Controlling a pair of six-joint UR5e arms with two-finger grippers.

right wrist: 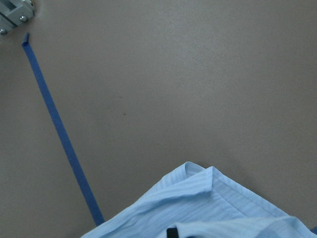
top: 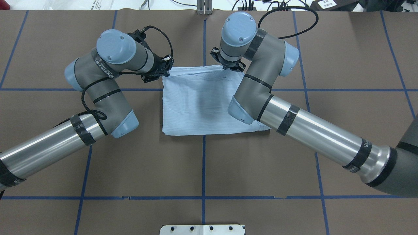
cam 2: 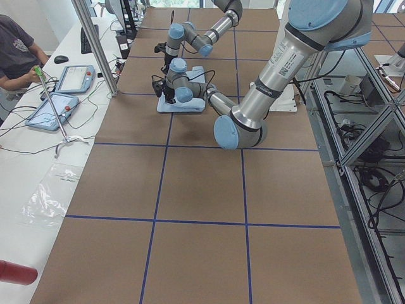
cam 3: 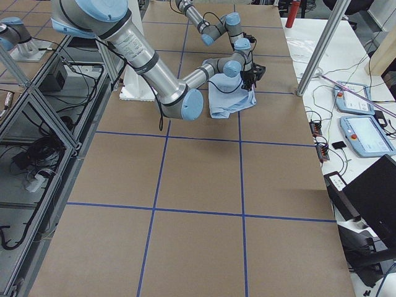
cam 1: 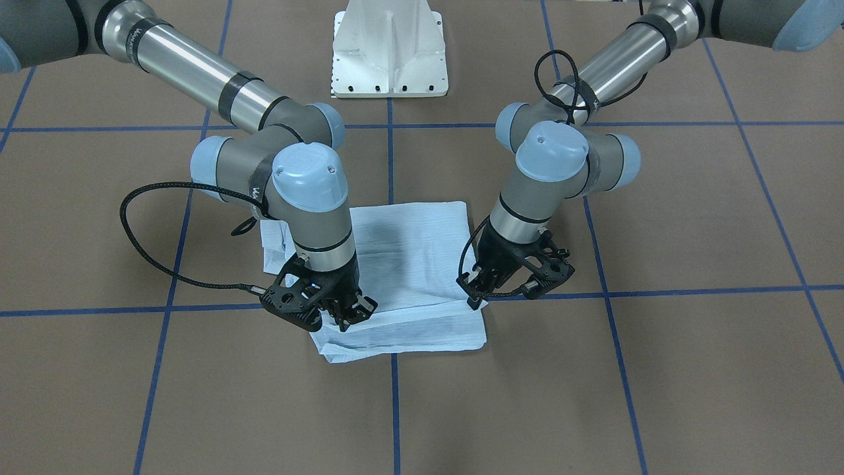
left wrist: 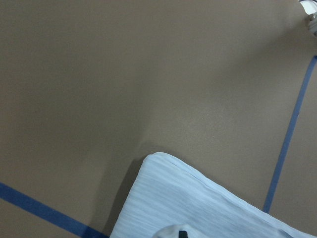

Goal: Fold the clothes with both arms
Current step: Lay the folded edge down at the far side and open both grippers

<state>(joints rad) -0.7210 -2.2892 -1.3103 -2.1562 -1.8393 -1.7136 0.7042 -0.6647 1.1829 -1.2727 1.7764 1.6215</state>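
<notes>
The left gripper (cam 1: 473,302) and right gripper (cam 1: 344,320) pinch shut on the far corners of the shirt (cam 1: 409,260); one slipping would make the fold crooked.

Bright even overhead light, soft shadow across the shirt (cam 1: 409,264), wrist views slightly soft

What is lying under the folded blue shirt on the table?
Only the brown table and a blue tape line show around the shirt; anything beneath is covered.
</notes>
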